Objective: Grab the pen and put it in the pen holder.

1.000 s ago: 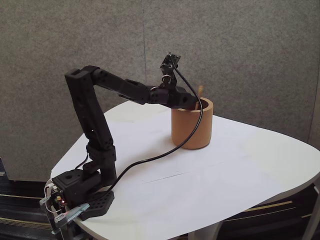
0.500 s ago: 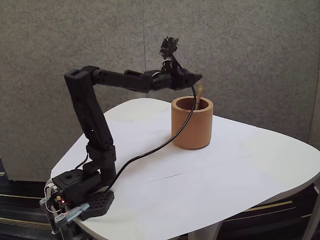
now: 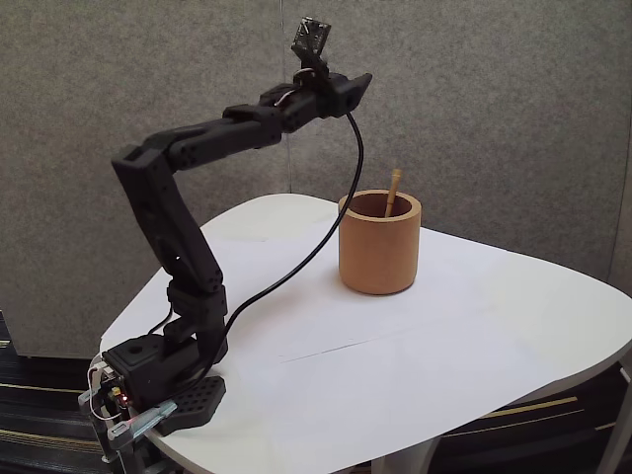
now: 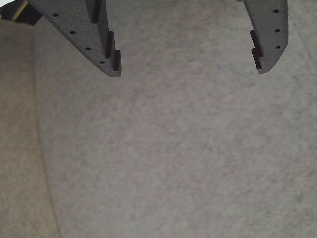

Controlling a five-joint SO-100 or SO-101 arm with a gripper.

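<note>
Standing inside the wide, thick-walled tan-orange cylindrical pen holder, the thin light-brown wooden pen leans against the far inner wall, tip poking above the rim. Pen holder sits on the white rounded surface, toward its back edge. Black jointed arm is raised; its black two-finger end effector is up in the air, above and left of the holder in the fixed view, well apart from it. Wrist view: end effector fingers spread wide apart, nothing between them, facing the grey felt wall panel. Black cable hangs from the wrist down past the holder's left side to the arm base.
</note>
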